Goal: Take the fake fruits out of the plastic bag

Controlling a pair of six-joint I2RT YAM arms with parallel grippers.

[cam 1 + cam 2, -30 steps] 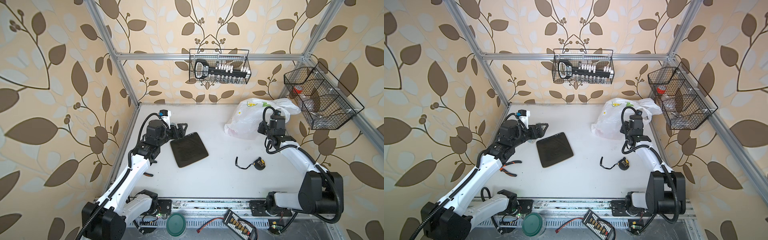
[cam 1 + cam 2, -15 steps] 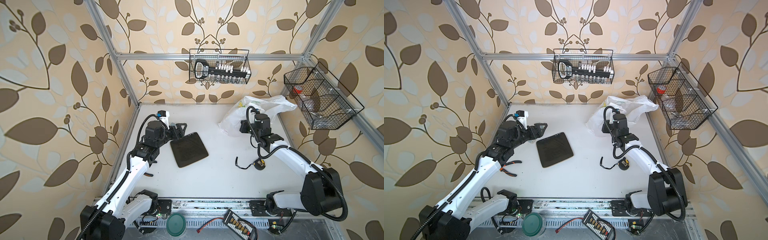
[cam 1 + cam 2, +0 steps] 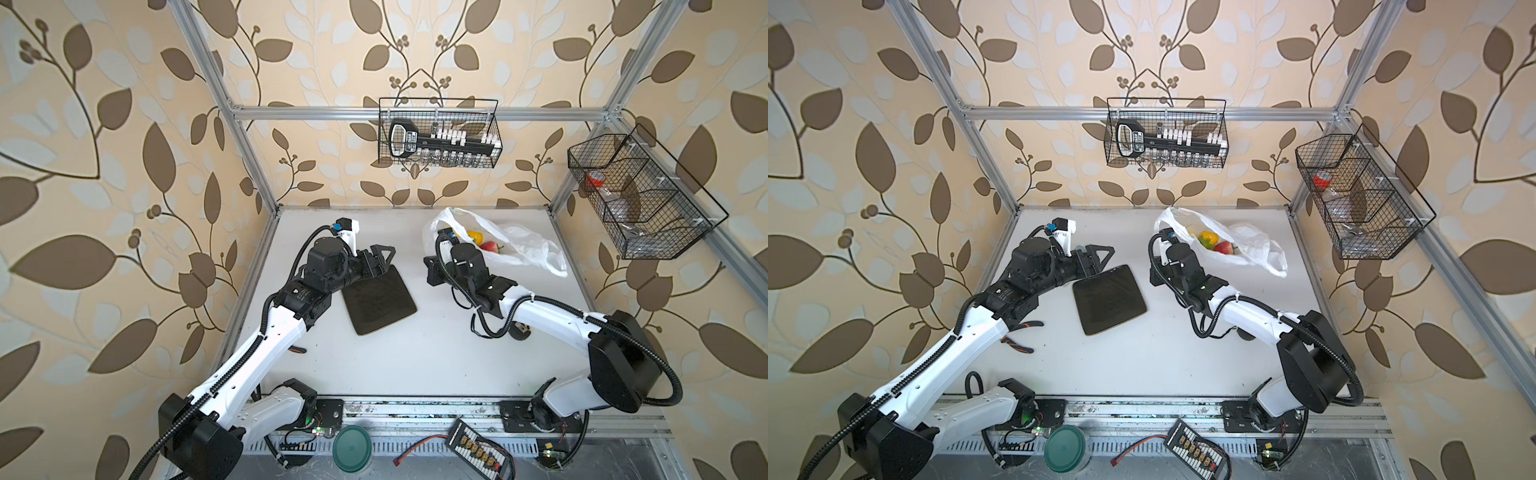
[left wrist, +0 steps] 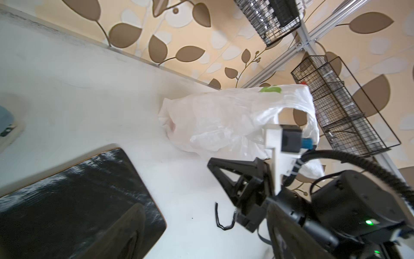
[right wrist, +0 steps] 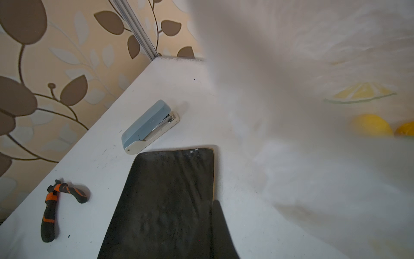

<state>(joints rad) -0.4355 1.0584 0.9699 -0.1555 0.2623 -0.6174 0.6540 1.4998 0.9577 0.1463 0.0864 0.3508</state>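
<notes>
The plastic bag [image 3: 523,249] [image 3: 1254,245] lies at the back right with its mouth pulled open. Inside it show fake fruits: a yellow one [image 3: 473,237] [image 3: 1208,238] and a red-pink one [image 3: 490,247] [image 3: 1224,248]. My right gripper [image 3: 432,270] [image 3: 1156,272] is shut at the bag's left edge, and the film rises from it over the wrist. In the right wrist view the film [image 5: 313,157] fills one side, with yellow fruits [image 5: 370,125] behind it. My left gripper [image 3: 380,259] [image 3: 1100,257] [image 4: 201,237] hangs open and empty over the tray's far edge.
A dark square tray [image 3: 380,305] lies in the middle. A blue stapler [image 5: 149,126] and orange-black pliers [image 5: 52,208] lie on the left. A black cable with a round part [image 3: 521,332] lies under the right arm. Wire baskets [image 3: 438,133] [image 3: 640,195] hang on the walls.
My right gripper shut at the bag and moved left toward the table's middle. The bag's edge came with it, and the mouth opened to show the fruits. The left arm barely moved.
</notes>
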